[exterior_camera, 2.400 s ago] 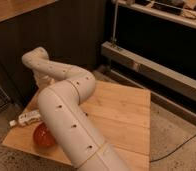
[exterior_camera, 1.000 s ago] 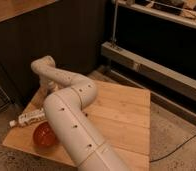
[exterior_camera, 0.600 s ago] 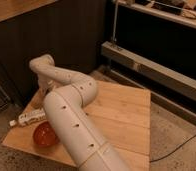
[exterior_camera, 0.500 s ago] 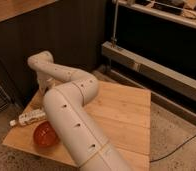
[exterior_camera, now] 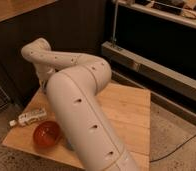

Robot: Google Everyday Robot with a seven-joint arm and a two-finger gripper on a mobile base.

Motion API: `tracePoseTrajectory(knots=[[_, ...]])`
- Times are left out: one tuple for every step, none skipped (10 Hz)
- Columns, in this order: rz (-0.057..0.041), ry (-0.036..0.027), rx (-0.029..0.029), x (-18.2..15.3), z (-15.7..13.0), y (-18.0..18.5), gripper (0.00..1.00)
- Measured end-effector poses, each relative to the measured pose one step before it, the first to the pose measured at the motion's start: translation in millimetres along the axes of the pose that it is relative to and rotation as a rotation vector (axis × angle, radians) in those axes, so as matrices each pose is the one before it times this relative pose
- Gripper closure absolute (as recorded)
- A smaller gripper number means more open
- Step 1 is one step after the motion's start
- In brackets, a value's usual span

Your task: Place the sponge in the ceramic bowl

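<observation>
The orange-red ceramic bowl [exterior_camera: 46, 134] sits on the wooden table [exterior_camera: 126, 107] near its front left corner, and I see nothing inside it. The sponge is hidden or out of view. My white arm [exterior_camera: 81, 115] fills the middle of the camera view. It bends at an elbow [exterior_camera: 36, 51] over the table's far left, and its wrist [exterior_camera: 42, 80] drops down behind the thick front link. The gripper is hidden behind that link, somewhere above the table's left side, behind the bowl.
A clear plastic bottle [exterior_camera: 31, 117] lies on its side just behind the bowl, at the table's left edge. Dark cabinets stand behind the table, with a metal rail [exterior_camera: 156, 70] to the right. A cable runs over the speckled floor [exterior_camera: 178, 142] on the right.
The arm's elbow and wrist have shifted up. The bowl and the bottle have stayed where they were.
</observation>
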Motion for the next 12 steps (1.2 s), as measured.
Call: tracePoseTrajectory(knots=[[-0.01751,0.00484,-0.00501,17.77,-2.61,-1.44,1.00],[-0.02291,0.01211,-0.00257,24.97,-0.70,-4.43,1.00],[-0.02563,0.01224,-0.00440,27.40,1.64,-5.28,1.00],[-0.01555,0.01037,-0.01170,17.15,1.69,-0.95,1.00],[-0.01560,0.00846,-0.01249,16.15,1.82,-0.61,1.00],[-0.02026,0.01280,-0.01552,20.32,2.09,-0.36,1.00],[-0.01575,0.00939,-0.01157,13.78,2.15,0.04,1.00],[-0.02275,0.00828,-0.01001,12.34,1.48,1.81,1.00],[-0.02474,0.00909,-0.00581,10.68,2.06,2.75,1.00],[-0.05556,0.01324,-0.00982,17.13,3.91,8.26,1.00],[-0.03326,0.01039,-0.00451,9.37,3.09,6.65,1.00],[-0.03770,0.01469,-0.00211,10.57,5.35,5.08,1.00]])
